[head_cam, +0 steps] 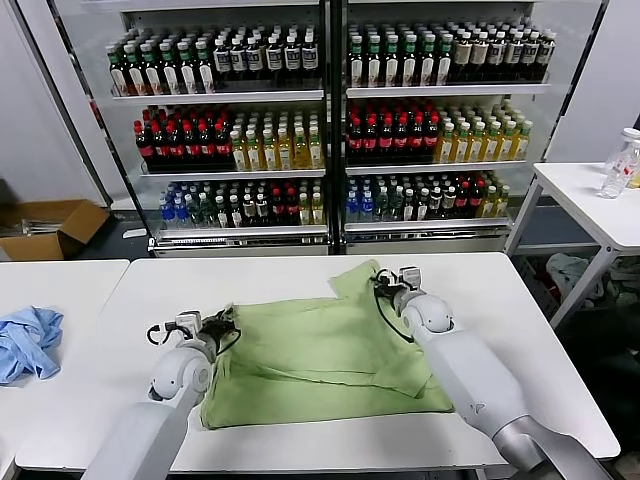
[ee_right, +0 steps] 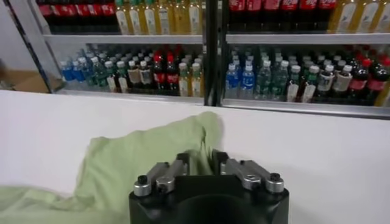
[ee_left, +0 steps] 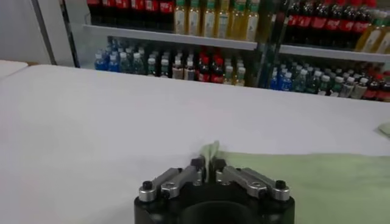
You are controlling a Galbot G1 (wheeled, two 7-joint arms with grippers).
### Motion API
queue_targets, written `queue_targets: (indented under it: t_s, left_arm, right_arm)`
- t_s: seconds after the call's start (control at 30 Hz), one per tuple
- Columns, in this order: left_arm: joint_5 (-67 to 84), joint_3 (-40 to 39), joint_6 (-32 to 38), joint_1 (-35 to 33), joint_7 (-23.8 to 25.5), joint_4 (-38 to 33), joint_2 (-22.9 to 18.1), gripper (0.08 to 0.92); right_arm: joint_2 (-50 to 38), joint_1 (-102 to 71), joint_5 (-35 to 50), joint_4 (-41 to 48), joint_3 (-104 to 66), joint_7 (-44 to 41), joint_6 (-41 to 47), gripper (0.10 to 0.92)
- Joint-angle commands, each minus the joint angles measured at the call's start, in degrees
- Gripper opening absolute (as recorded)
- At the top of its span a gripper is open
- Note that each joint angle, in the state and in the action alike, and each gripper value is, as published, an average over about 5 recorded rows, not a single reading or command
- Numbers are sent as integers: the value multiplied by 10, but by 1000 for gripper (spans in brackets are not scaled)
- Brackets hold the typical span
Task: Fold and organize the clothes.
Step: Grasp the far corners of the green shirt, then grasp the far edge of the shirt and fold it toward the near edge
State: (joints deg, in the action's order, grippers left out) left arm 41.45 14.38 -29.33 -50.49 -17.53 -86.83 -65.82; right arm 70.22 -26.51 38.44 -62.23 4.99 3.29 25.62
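Head view shows the light green shirt (head_cam: 330, 355) spread partly folded across the middle of the white table (head_cam: 520, 340), with the left gripper (head_cam: 222, 323) at its far left edge and the right gripper (head_cam: 385, 285) at the raised far right corner. Left wrist view shows the left fingers (ee_left: 198, 165) pinched together on a thin peak of green cloth; right wrist view shows the right fingers (ee_right: 181, 161) closed with shirt fabric bunched between and beside them. The shirt looks light, limp and thin, so it should drape and sag between the two grips and crease wherever it is laid. Edges and corners seem the best places to hold it, since a pinch mid-panel would likely gather layers. A blue garment (head_cam: 28, 342) lies well apart on the neighbouring table.
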Motion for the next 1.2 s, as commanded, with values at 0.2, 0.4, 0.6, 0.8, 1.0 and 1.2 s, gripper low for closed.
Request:
queue_targets:
  t_s: [0.2,0.4,0.6,0.8,1.0,1.2]
  left_arm:
    - [75,52,65,-88,9,-178,21,87]
    - [91,72,63,-131,8,-233,32,87]
    - [90,90,51,-183,10,-279,37,87]
    - [71,103,39,-245,18,-312,41,87]
    - [2,98,21,-289,39,-313,45,87]
    - [-94,85,-8,-302,69,-298,45,87]
  right_arm:
    - [-76,-88,29,-213,-42,9,-47,106]
    - [-146,-160,50,-335,-89,25,-48,106]
    - [-192,-270,54,-445,-160,40,-45,106]
    - [-204,-414,51,-541,-236,50,-41,106]
    - [-189,-525,22,-585,-289,60,-36,106]
    - [-156,-563,-22,-576,-283,80,1,106]
